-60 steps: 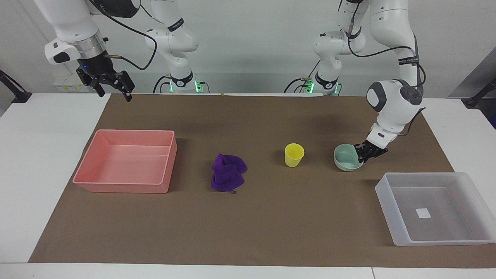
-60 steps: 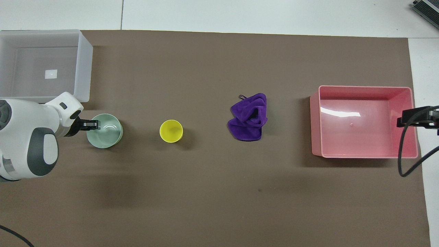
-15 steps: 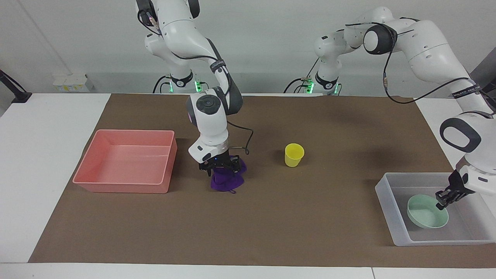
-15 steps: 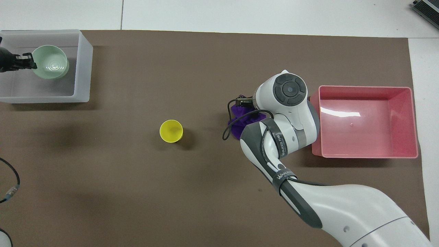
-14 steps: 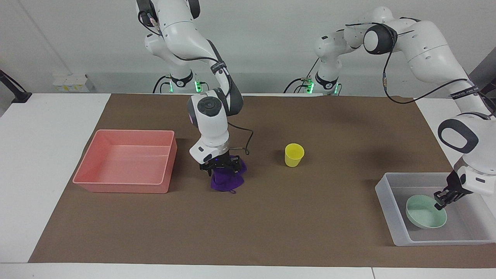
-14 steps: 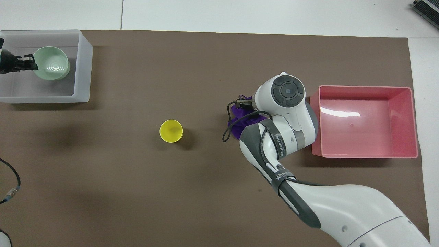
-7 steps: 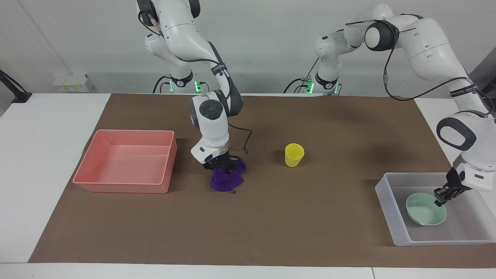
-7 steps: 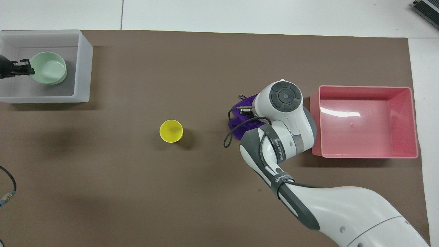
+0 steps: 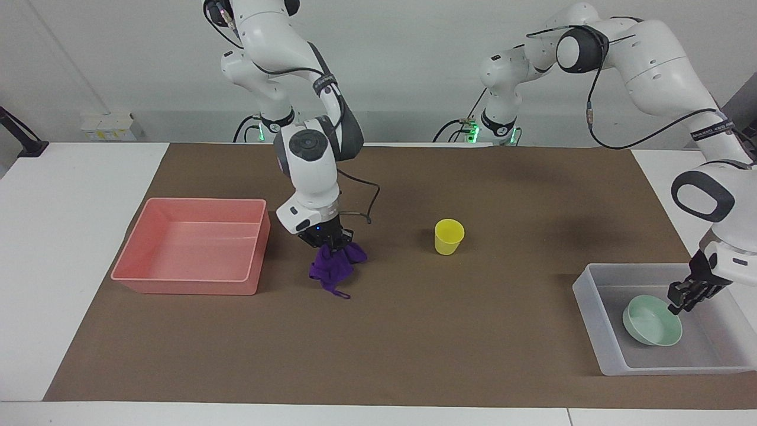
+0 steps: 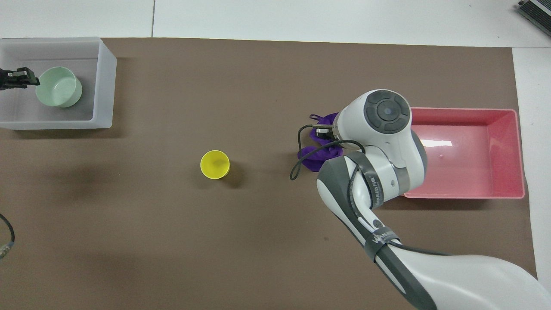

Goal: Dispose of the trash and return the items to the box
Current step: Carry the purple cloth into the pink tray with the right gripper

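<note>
Left gripper (image 9: 681, 300), fingers parted, hangs over the mint-green bowl (image 9: 652, 320) in the box (image 9: 597, 331) at the bench's corner. Right gripper (image 9: 332, 244) pinches the purple rag (image 9: 331, 266); dangling cloth might snag the pink tray (image 9: 124, 266) rim.

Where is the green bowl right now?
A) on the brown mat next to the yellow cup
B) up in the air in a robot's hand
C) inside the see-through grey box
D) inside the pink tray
C: the green bowl sits on the bottom of the see-through grey box, at the left arm's end of the table, with the left gripper just beside its rim.
</note>
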Controlling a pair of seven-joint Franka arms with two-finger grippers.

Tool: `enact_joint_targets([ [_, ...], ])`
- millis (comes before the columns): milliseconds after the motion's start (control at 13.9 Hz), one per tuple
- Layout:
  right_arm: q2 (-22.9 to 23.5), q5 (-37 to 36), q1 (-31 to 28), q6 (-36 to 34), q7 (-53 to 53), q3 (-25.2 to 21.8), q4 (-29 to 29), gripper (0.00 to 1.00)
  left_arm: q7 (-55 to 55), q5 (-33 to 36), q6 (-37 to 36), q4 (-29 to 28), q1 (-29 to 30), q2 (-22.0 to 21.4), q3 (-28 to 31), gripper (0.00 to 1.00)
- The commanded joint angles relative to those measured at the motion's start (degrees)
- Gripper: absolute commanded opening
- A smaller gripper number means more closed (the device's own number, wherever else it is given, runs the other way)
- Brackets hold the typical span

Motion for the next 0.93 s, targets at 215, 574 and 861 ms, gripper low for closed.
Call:
enact_joint_targets([
  [215,-12.85,-1.15,-5.99,-11.49,0.55,-0.13,-0.24,0.00,-0.21,4.46,-11.32,-2.74,-9.48,-10.16,0.42,0.50],
  [574,-17.51,-1.24,-15.66,-16.24,-12.17,-0.13,1.69,0.00,-4.33,4.46,-13.63,-12.38,-18.36,-17.62,0.42,0.79],
  [861,-18.39,-1.16,-23.39,-15.37,-24.12,-0.13,-0.31,0.00,-14.34,4.46,-12.59,-22.39,-26.01,-22.64,0.34,0.81],
])
